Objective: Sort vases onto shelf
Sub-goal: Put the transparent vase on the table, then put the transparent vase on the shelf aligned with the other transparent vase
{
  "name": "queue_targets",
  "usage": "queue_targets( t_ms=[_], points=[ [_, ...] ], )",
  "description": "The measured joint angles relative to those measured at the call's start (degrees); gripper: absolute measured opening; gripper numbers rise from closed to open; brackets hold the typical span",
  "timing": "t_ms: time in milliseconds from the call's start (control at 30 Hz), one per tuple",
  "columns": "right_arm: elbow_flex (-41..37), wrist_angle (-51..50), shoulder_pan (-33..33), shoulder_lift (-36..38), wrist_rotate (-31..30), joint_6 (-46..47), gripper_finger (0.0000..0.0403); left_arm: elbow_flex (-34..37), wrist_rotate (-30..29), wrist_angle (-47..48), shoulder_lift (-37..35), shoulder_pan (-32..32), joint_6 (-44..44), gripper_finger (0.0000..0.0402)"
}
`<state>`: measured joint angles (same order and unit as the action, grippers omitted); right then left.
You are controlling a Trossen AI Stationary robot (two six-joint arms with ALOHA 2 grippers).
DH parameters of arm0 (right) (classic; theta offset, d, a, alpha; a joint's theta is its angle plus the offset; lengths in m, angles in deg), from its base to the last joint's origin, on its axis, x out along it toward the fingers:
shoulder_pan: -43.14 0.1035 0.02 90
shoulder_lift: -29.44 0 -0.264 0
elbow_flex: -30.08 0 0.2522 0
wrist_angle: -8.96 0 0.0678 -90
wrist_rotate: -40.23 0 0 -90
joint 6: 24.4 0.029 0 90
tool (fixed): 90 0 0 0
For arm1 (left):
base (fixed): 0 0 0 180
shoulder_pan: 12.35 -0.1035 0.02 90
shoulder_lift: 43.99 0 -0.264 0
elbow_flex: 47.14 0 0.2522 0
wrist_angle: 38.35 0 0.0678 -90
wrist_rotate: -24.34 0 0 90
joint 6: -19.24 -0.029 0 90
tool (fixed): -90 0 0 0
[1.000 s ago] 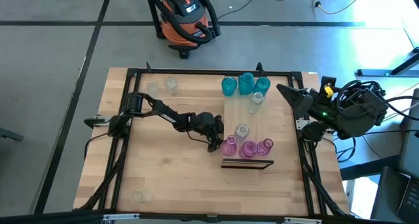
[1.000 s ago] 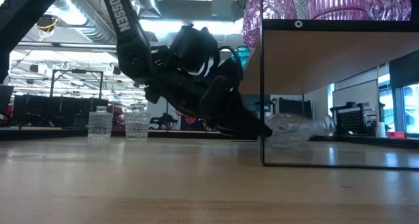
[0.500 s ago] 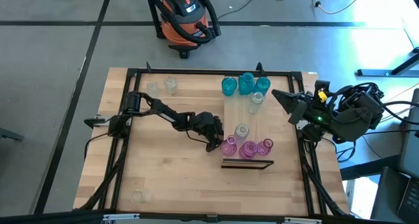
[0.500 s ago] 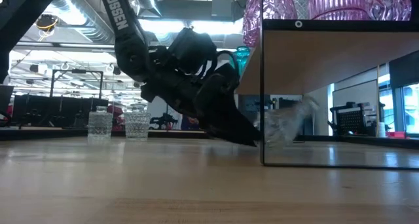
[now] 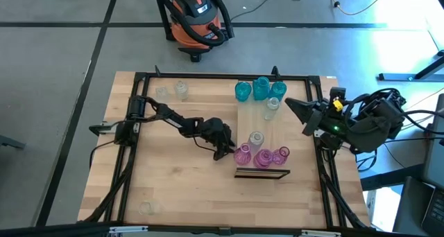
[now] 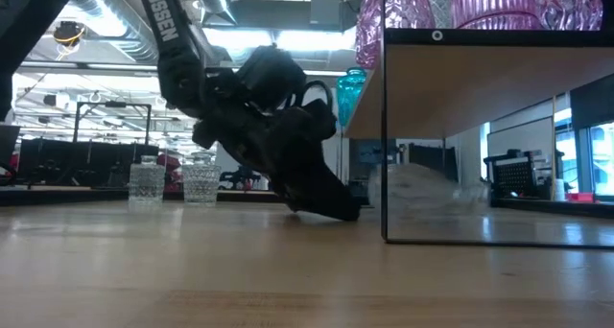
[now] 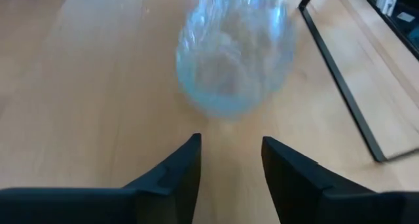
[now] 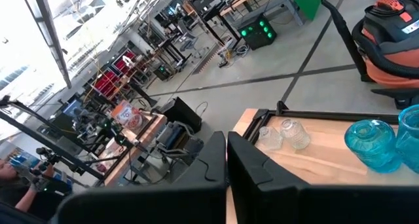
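Note:
My left gripper (image 5: 222,152) (image 6: 347,213) is low on the table by the left side of the shelf (image 5: 277,129), fingers open and slanting down. Just ahead of the fingertips (image 7: 230,142), apart from them, a clear vase (image 7: 232,60) lies on its side on the tabletop under the raised shelf (image 6: 422,186). On the shelf stand teal vases (image 5: 260,89) at the far end, clear ones (image 5: 256,138) in the middle and pink ones (image 5: 262,156) at the near end. My right gripper (image 5: 290,105) (image 8: 226,165) hangs shut, high over the table's right side.
Clear vases stand at the table's far left (image 5: 180,90) (image 6: 146,184), and one more near the front left corner (image 5: 146,208). The shelf's black frame leg (image 6: 386,146) stands close to my left gripper. An orange vacuum cleaner (image 5: 196,19) sits beyond the far edge.
My left gripper has drawn back from the shelf toward the table's left, sunk lower and rolled a little. The clear vase under the shelf, which was at its fingertips, has rocked and stayed behind lying on its side.

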<state>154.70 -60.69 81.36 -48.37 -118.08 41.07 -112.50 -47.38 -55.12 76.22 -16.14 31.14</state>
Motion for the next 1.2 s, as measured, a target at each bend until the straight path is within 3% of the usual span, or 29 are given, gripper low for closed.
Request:
queue_targets(
  t_ms=[300,500,600,667,733,900,1000,1200],
  points=[
    [0.0,0.3,0.0,-1.2,1.5,0.1,0.0,7.9,2.0,0.6,-6.6,-0.4,-0.5,0.0107],
    [0.0,0.5,0.0,-1.8,2.0,0.5,0.0,10.1,5.3,-3.9,-8.8,0.4,-1.6,0.0101],
    [0.0,0.0,0.0,-2.6,6.4,2.6,0.0,10.0,8.2,-3.1,-8.9,1.2,-1.2,0.0101],
    [0.1,-3.0,0.8,-3.8,10.1,7.1,0.0,9.9,9.1,-0.8,-9.0,1.6,-0.9,0.0101],
    [0.0,-9.1,3.5,-5.5,7.7,15.5,0.0,9.8,9.5,1.7,-9.3,2.2,-1.0,0.0101],
    [-0.3,-35.2,9.5,-10.3,1.5,49.5,0.0,9.7,12.5,3.9,-9.5,2.9,-0.1,0.0101],
    [-5.1,-32.1,9.1,-9.7,-1.6,47.2,0.0,9.8,14.6,2.4,-10.4,3.2,1.5,0.0101],
    [-5.1,-34.2,9.0,-8.4,-5.0,48.1,0.0,9.9,11.6,-3.4,-11.4,3.4,-4.3,0.0101]
  ],
)
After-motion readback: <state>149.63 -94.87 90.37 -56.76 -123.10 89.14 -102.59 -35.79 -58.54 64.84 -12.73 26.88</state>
